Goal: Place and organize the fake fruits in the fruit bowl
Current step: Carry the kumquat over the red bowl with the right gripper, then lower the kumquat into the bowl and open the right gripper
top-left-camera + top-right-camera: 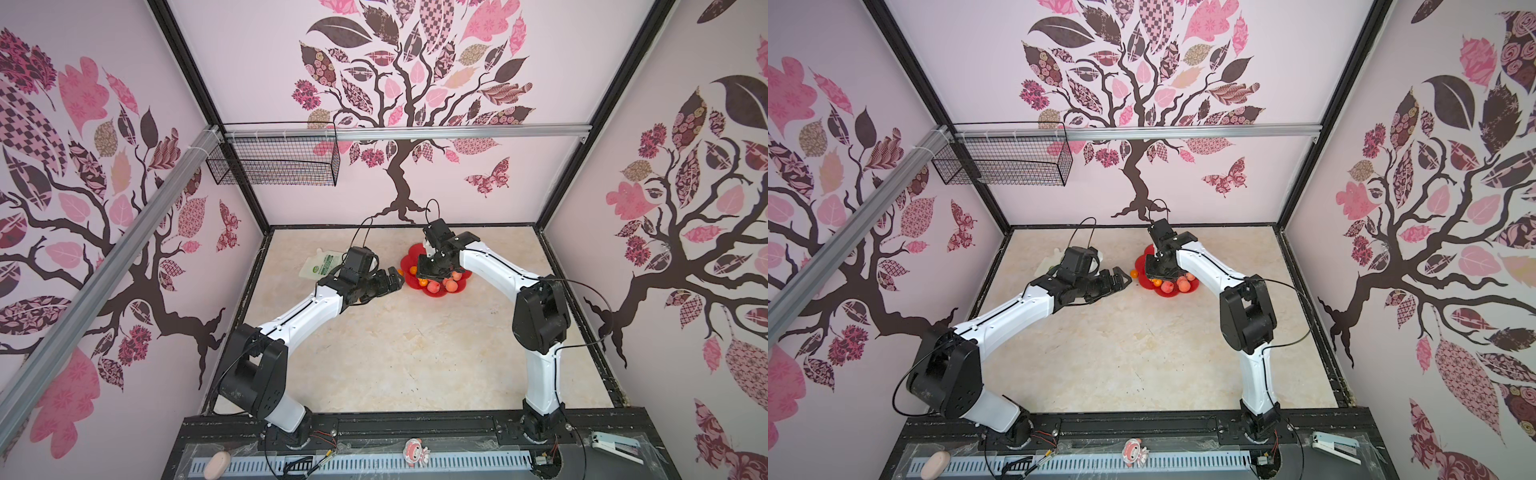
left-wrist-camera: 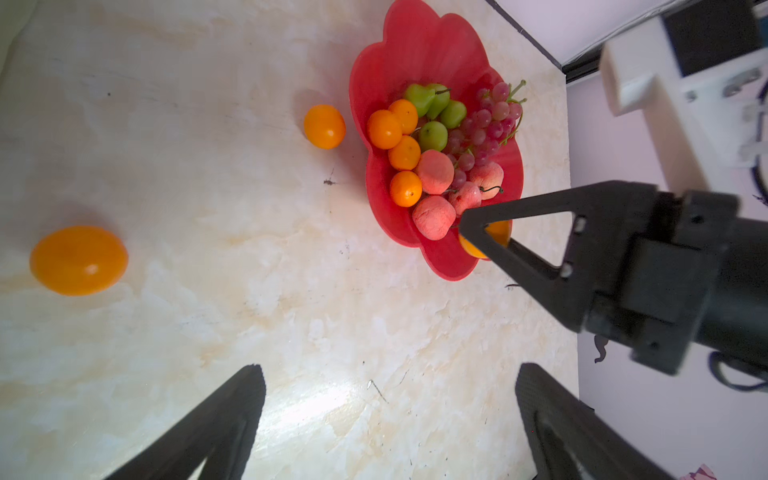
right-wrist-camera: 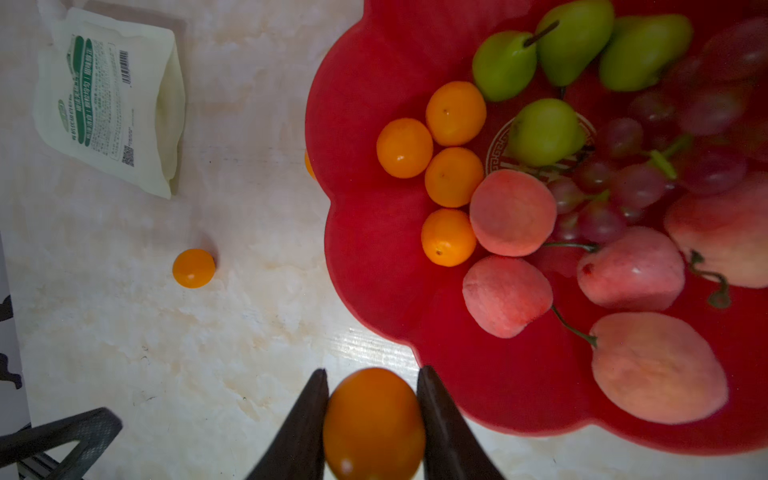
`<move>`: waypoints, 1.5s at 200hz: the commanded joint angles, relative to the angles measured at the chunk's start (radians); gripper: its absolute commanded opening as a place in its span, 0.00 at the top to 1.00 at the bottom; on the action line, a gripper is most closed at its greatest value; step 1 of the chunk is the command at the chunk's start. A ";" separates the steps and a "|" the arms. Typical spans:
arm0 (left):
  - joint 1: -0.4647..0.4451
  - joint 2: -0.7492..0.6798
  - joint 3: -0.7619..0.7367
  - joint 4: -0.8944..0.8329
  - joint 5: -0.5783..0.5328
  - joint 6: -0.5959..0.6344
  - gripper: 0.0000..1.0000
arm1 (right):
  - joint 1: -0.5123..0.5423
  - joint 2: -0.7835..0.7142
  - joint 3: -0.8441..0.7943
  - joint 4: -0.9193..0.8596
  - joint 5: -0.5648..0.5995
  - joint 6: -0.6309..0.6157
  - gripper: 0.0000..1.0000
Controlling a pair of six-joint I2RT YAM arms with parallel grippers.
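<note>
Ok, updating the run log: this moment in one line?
right gripper: shut on orange ball, at fruit bowl rim | left gripper: open, empty | loose on table: two orange balls

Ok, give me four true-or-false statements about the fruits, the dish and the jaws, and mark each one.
1. The jaws of the right gripper clamp a small orange plastic ball. True.
2. The jaws of the left gripper hold a green pear. False: they stand open, empty.
3. The reddish-purple grape bunch lies inside the glossy red flower-shaped dish. True.
4. Every orange ball is in the dish. False: a loose orange ball lies on the tabletop beside it, another farther off.
</note>
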State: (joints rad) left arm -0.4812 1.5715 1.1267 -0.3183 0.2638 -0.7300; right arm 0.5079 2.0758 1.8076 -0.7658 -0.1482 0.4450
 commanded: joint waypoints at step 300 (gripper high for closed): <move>0.030 0.089 0.127 -0.056 0.007 0.063 0.02 | -0.016 0.254 0.440 -0.227 0.057 -0.054 0.55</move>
State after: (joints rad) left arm -0.4557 1.7298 1.2251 -0.3458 0.2768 -0.6956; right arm 0.4957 2.3955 2.2211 -0.9443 -0.1219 0.4000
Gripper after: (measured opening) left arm 0.978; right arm 0.445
